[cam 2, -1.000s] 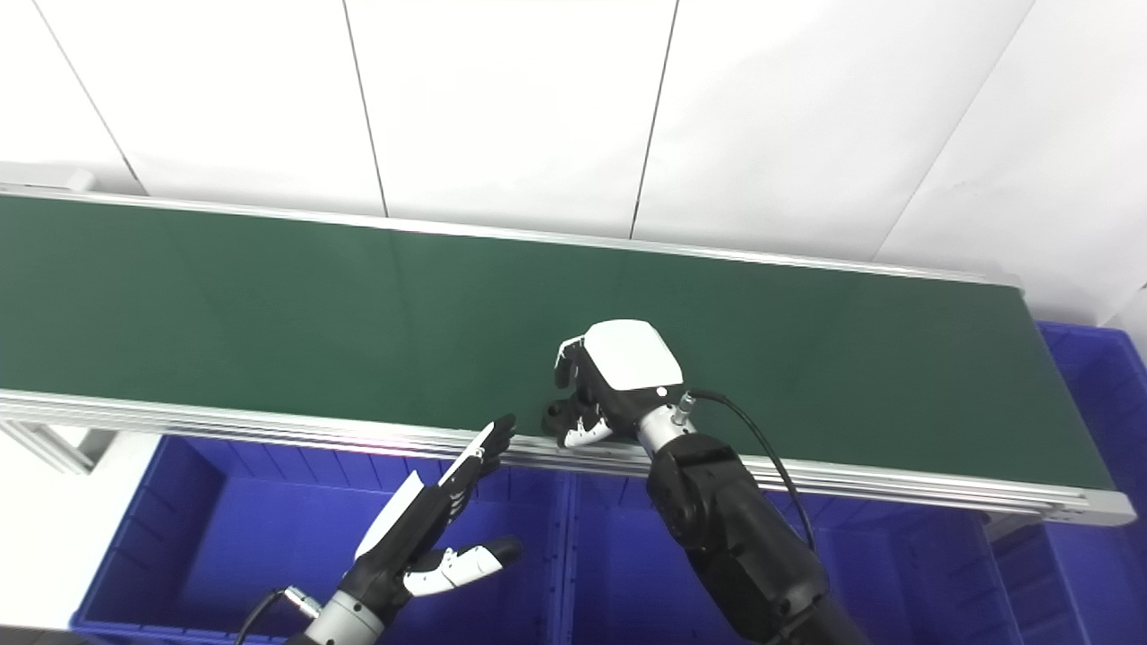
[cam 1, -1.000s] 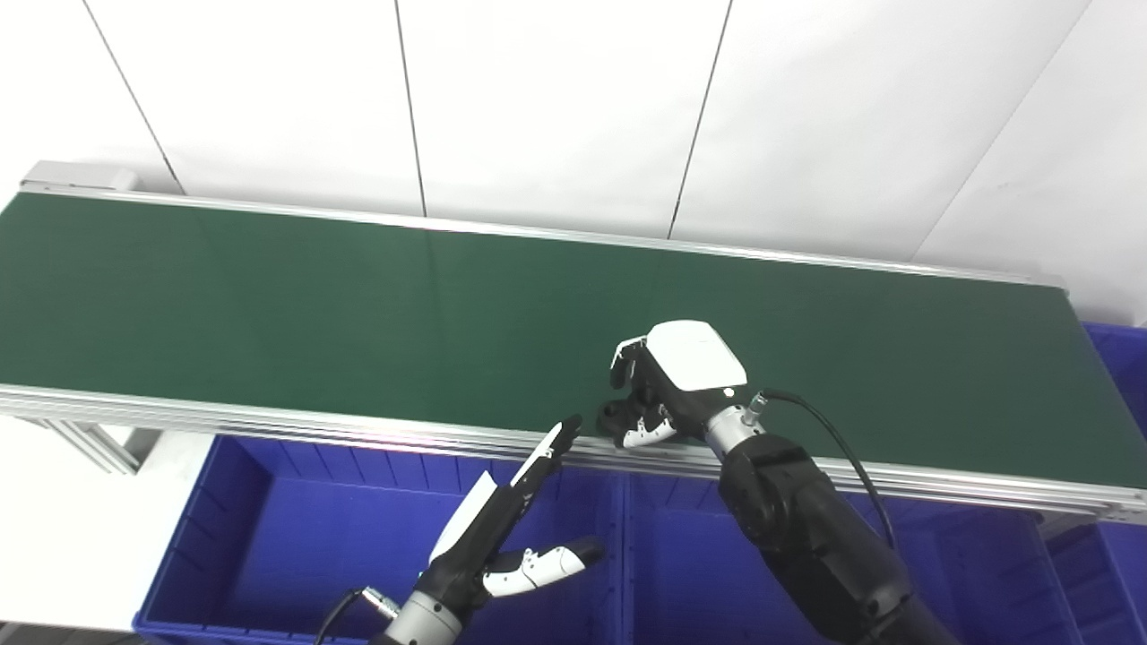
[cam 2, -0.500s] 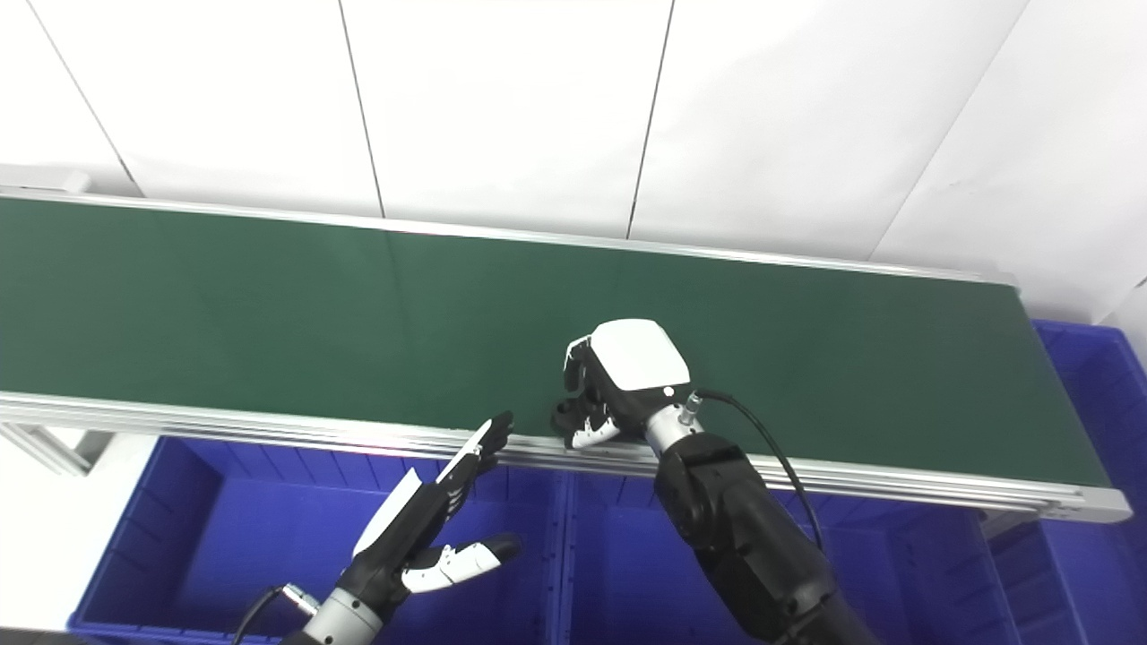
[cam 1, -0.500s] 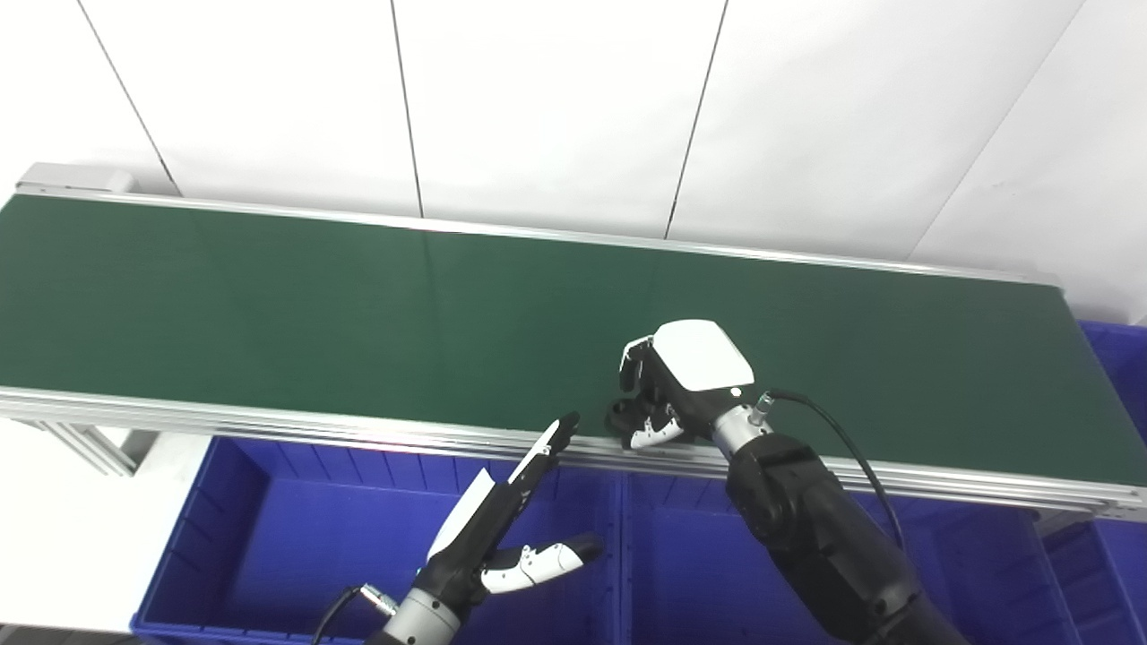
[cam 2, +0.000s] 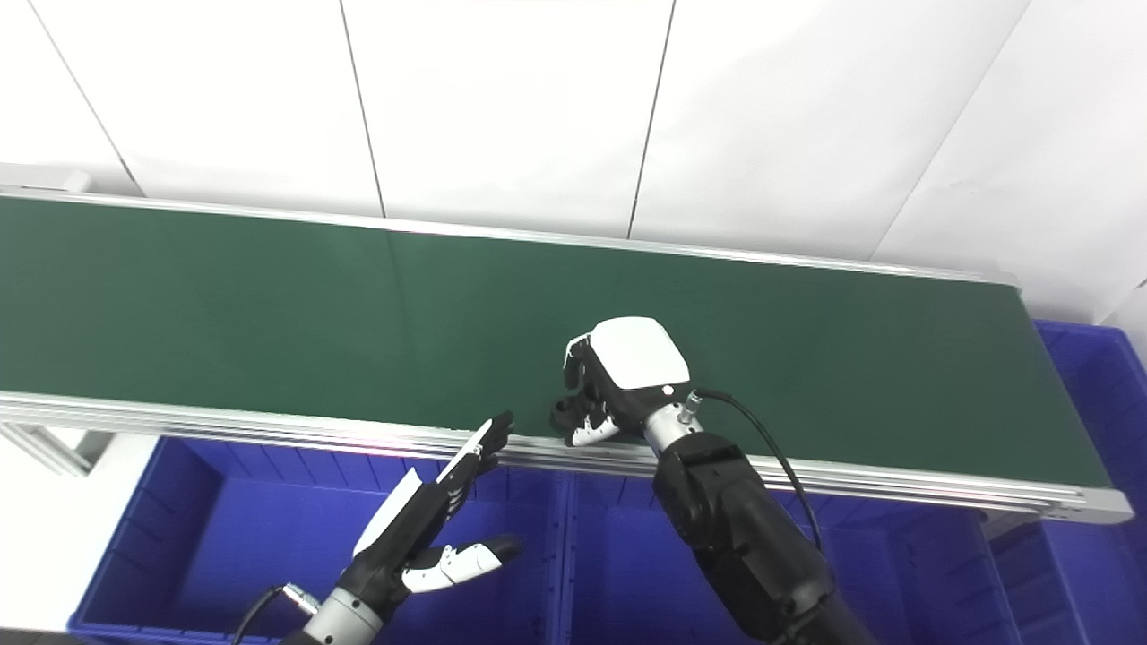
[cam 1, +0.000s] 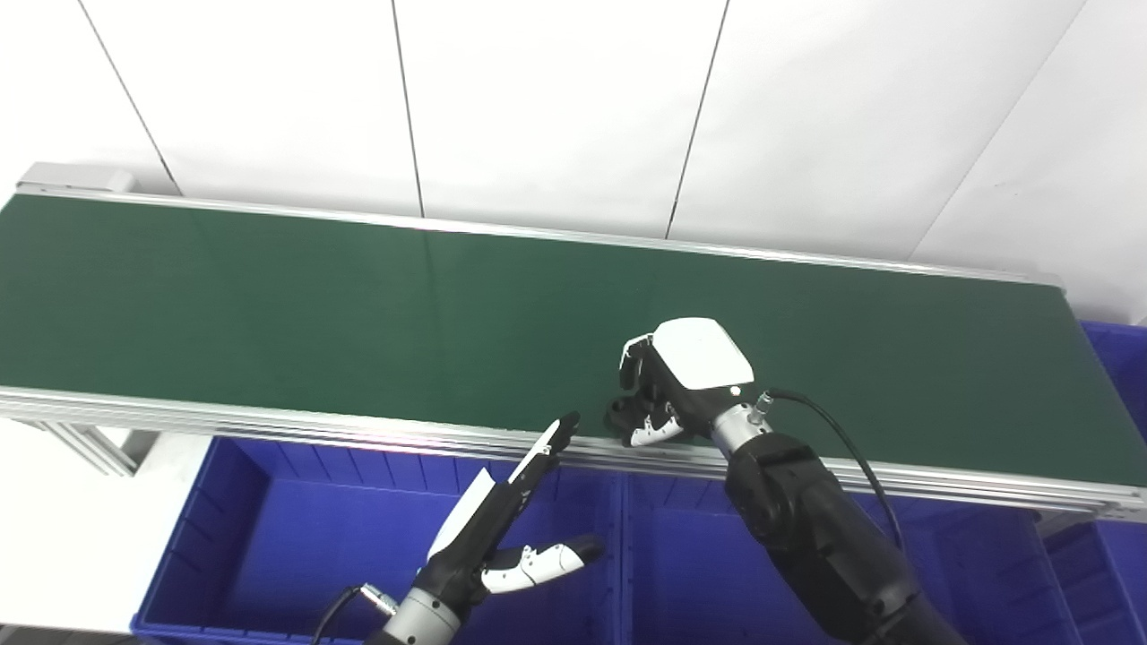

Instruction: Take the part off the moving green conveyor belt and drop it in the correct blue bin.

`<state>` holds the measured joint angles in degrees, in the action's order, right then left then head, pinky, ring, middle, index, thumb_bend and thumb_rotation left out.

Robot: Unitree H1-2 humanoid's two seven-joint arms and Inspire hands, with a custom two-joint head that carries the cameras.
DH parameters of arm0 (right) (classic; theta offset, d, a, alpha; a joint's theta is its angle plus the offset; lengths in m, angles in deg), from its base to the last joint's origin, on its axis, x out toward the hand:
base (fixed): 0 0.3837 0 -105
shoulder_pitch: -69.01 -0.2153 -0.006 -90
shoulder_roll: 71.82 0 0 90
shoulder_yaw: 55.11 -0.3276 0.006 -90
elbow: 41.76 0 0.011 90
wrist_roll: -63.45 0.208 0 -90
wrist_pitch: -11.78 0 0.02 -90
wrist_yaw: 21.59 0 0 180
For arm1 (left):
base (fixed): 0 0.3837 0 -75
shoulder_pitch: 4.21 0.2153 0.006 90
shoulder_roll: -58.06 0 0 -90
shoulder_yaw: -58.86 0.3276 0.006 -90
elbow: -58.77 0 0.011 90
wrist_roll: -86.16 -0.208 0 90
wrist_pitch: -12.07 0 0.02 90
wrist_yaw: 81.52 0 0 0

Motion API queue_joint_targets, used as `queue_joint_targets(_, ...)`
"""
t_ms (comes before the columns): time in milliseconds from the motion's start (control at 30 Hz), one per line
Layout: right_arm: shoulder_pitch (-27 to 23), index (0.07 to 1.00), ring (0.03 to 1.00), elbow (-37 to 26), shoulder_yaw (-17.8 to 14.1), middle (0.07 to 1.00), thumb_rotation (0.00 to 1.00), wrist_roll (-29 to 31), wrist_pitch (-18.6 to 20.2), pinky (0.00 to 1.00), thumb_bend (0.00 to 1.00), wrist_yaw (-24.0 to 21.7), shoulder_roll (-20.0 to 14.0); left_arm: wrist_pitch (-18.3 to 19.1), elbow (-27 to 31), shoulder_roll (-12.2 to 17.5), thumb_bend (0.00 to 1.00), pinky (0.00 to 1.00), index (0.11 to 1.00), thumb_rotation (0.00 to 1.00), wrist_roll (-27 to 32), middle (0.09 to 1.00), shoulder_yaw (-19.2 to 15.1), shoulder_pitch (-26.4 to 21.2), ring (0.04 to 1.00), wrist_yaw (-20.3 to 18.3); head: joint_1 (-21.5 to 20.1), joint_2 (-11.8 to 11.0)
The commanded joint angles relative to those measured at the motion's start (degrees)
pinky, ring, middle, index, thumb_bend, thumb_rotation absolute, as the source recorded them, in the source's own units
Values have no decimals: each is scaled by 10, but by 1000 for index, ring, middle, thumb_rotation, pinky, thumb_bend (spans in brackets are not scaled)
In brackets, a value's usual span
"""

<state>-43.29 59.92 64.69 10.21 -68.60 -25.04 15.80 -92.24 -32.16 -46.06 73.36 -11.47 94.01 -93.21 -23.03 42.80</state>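
The green conveyor belt [cam 1: 269, 305] runs across the view. My right hand [cam 1: 685, 372], with a white back, rests on the belt's near edge. Its fingers are curled down and shut on a small black part [cam 1: 618, 417], which is mostly hidden under the hand and shows only at the fingertips. It also shows in the right eye view [cam 2: 563, 414]. My left hand [cam 1: 502, 528] is open and empty, fingers stretched flat, held above the left blue bin [cam 1: 269, 537] just below the belt's front rail.
A second blue bin [cam 1: 681, 573] stands under my right forearm, and a third blue bin [cam 1: 1120, 358] is at the belt's right end. The aluminium front rail [cam 1: 269, 419] borders the belt. A white panelled wall rises behind it.
The view has shifted slightly. My right hand stays curled at the same spot on the belt's near edge. My left hand has not moved.
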Motion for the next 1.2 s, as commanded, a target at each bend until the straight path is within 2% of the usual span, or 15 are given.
queue_joint_targets(0, -20, 487, 243, -16, -5, 435, 0, -5, -21, 180, 523, 16, 2, -14, 9, -2, 526, 968, 1000, 659, 4, 1000, 1, -11, 998, 4, 1, 1)
queue_joint_targets(167, -20, 494, 246, -20, -6, 419, 0, -10, -22, 184, 521, 23, 2, -18, 6, -1, 536, 970, 1000, 665, 7, 1000, 1, -12, 998, 4, 1, 0)
queue_joint_targets(333, -21, 485, 225, -32, -9, 441, 0, -9, -22, 163, 522, 27, 2, -18, 5, 0, 543, 968, 1000, 674, 7, 1000, 1, -13, 998, 2, 1, -1)
queue_joint_targets(433, -19, 505, 247, -37, -9, 413, 0, -8, -26, 183, 515, 30, 3, -23, 2, 0, 546, 960, 1000, 675, 5, 1000, 0, -14, 992, 5, 1, 0)
queue_joint_targets(533, -17, 511, 267, -36, -10, 407, 0, -4, -39, 203, 513, 49, 6, -22, 2, 0, 540, 963, 1000, 669, 6, 1000, 1, -14, 992, 3, 1, -1)
queue_joint_targets(767, -15, 506, 246, -48, -14, 394, 0, -2, -71, 186, 512, 87, 10, -14, 8, 3, 546, 959, 1000, 678, 4, 1000, 3, -12, 996, -1, 0, 2)
queue_joint_targets(800, -15, 494, 250, -53, -15, 439, 0, -2, -71, 189, 517, 88, 11, -13, 9, 3, 547, 960, 1000, 673, 5, 1000, 3, -12, 996, -1, 0, 2)
queue_joint_targets(867, -15, 488, 252, -69, -19, 463, 0, -3, -69, 192, 520, 84, 12, -13, 9, 4, 547, 956, 1000, 671, 4, 1000, 3, -12, 995, -1, 0, 0)
queue_joint_targets(1167, -12, 485, 269, -123, -41, 472, 0, 4, -75, 208, 521, 80, 9, 1, 16, 8, 548, 950, 1000, 671, 4, 1000, 4, -12, 996, -5, -2, 2)
